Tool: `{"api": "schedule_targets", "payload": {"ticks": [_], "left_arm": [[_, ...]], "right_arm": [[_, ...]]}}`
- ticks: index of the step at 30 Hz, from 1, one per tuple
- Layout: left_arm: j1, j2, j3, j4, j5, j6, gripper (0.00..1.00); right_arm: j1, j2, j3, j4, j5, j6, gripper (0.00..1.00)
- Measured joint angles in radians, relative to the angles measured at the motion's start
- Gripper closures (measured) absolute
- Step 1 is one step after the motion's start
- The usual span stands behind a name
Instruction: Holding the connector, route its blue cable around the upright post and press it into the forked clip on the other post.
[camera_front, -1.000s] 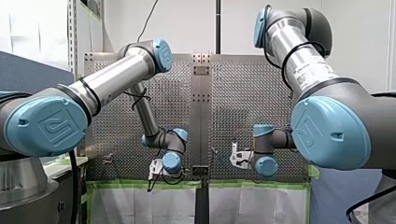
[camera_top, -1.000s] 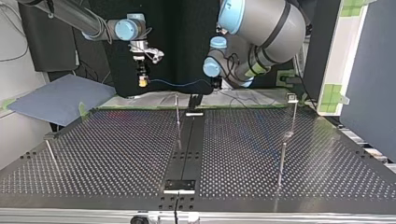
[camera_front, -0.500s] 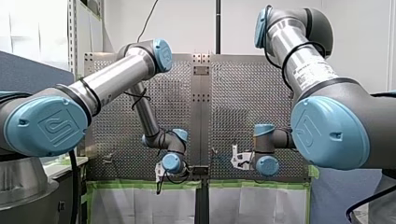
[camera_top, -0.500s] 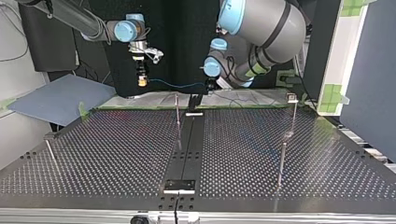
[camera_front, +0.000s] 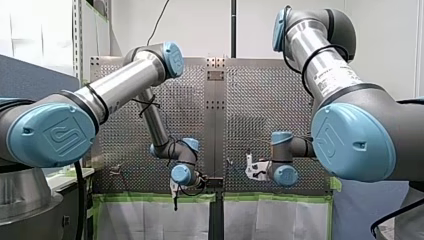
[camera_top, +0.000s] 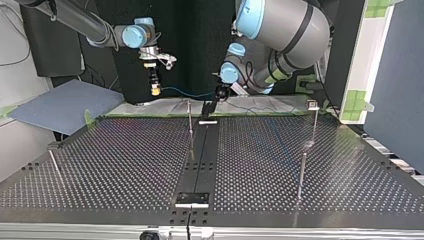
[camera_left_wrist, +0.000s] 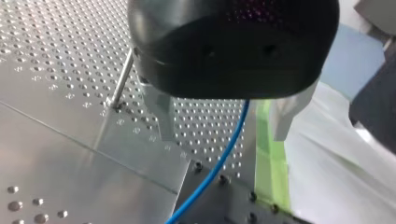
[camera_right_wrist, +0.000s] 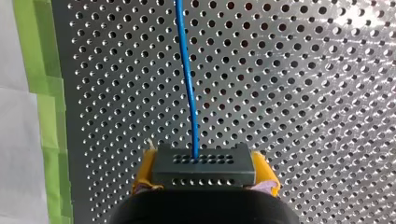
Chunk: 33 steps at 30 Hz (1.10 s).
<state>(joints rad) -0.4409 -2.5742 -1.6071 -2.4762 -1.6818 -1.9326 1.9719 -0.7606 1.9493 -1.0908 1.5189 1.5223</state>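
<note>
The right gripper (camera_top: 156, 89) pinches the connector (camera_right_wrist: 204, 164), a dark grey block with rows of small holes, between its yellow pads (camera_right_wrist: 144, 171). The blue cable (camera_right_wrist: 187, 70) leaves the middle of the connector's face and runs straight ahead of the gripper over the perforated table (camera_right_wrist: 303, 93), near a strip of green tape (camera_right_wrist: 42, 70) along the table's edge.

In the top view the right gripper hangs above the table's far edge, at about 11 o'clock from the table's centre. The cable stretches from it toward 3 o'clock in a shallow sag to the left gripper (camera_left_wrist: 223, 133), which sits at about 12 o'clock from the centre.

In the left wrist view the left gripper's metal fingers (camera_left_wrist: 161, 114) are spread apart. The cable passes loosely through the gap between them, touching neither, and runs on over the table's surface. A thin upright post (camera_left_wrist: 121, 81) stands on the table just beside one finger.

In the top view this central post rises at about 6 o'clock from the cable's midpoint, below the span. A clip-topped post (camera_top: 313, 112) stands well apart, at about 4 o'clock from the left gripper; the shape of its head is too small to tell.
</note>
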Motion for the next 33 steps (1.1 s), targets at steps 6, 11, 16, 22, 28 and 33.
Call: {"api": "schedule_targets", "payload": {"ticks": [6,11,16,22,28,33], "left_arm": [[0.004,0.001,-0.003,0.005,0.051,-0.051,0.00],[0.006,0.001,-0.003,0.011,0.076,-0.071,0.00],[0.006,0.002,-0.003,0.019,0.066,-0.073,0.00],[0.006,0.014,-0.003,0.019,0.038,-0.074,0.00],[0.001,0.023,-0.003,0.018,-0.013,-0.071,0.00],[-0.001,0.024,-0.003,0.022,-0.050,-0.070,0.00]], "right_arm": [[-0.001,0.000,-0.011,0.011,-0.010,0.002,1.00],[0.000,0.004,-0.012,0.009,-0.034,0.003,1.00],[0.000,0.008,-0.013,0.006,-0.045,0.005,1.00],[0.003,0.039,-0.033,0.011,-0.055,0.003,1.00],[0.008,0.080,-0.062,0.024,-0.068,0.000,1.00],[0.009,0.096,-0.080,0.028,-0.085,0.001,1.00]]}}
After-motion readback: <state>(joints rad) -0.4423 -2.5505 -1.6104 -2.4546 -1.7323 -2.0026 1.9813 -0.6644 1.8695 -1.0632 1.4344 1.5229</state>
